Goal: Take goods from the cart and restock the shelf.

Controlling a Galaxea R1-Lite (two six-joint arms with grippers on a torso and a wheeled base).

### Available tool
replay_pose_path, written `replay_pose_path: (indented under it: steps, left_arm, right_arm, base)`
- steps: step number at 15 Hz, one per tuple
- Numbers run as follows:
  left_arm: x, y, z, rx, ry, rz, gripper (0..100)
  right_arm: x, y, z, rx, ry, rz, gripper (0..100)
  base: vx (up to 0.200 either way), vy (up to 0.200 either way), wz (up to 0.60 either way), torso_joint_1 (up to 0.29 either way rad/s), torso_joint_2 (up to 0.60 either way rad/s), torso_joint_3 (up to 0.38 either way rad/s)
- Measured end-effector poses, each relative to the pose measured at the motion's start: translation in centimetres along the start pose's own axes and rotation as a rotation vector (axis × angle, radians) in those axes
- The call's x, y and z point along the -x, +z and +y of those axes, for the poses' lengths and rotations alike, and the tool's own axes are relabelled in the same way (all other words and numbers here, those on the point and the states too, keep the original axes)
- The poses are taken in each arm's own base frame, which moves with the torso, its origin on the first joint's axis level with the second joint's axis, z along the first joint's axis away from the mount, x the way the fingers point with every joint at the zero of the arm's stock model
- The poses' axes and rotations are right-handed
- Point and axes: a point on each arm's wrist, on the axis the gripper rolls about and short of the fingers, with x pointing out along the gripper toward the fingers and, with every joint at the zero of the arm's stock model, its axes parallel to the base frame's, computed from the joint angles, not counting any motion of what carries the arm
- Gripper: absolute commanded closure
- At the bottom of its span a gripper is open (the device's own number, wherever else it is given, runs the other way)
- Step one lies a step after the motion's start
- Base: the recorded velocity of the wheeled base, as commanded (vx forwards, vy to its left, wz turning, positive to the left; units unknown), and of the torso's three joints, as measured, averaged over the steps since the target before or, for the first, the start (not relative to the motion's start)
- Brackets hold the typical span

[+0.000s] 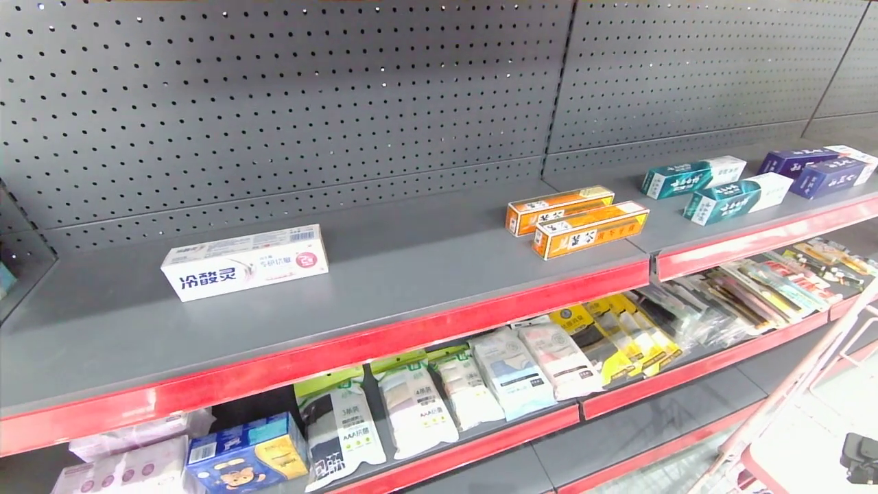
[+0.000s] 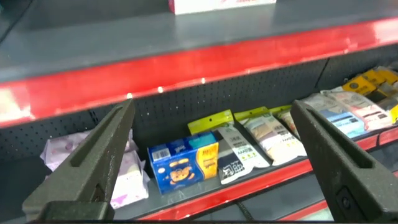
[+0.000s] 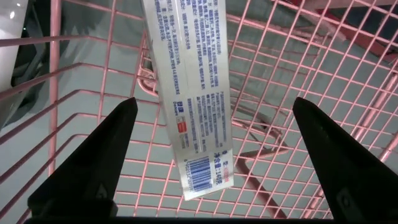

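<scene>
White cardboard toothpaste box (image 3: 198,106) lay in pink wire cart (image 3: 55,74), ahead of right claw (image 3: 214,104), jaws wide open, nothing gripped. Best bet was: centre across narrow width, close mid-length, lift clear of wires.

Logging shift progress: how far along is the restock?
Done: one white box lies on the shelf. In hand: nothing yet; the right gripper hangs open over a second box in the cart. To do: grip that box and shelve it, likely beside the first.
</scene>
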Motion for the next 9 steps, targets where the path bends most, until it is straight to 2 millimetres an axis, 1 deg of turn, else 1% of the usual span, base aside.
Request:
replay_pose_path:
  steps: [1, 3, 9]
  left_arm:
    - [0.00, 0.00, 0.00, 0.000, 0.000, 0.000, 0]
    - [0.00, 0.00, 0.00, 0.000, 0.000, 0.000, 0]
    - [0.00, 0.00, 0.00, 0.000, 0.000, 0.000, 0]
  right_arm:
    - [0.00, 0.01, -0.02, 0.000, -0.001, -0.001, 0]
    - [0.02, -0.01, -0.20, 0.000, -0.008, -0.001, 0]
    - [0.01, 0.01, -0.07, -0.012, -0.003, -0.002, 0]
  base:
    - [0.000, 0.000, 0.00, -0.188, 0.46, 0.261]
    - [0.000, 0.000, 0.00, -0.090, 0.20, 0.117]
    - [0.000, 0.000, 0.00, -0.008, 0.02, 0.014]
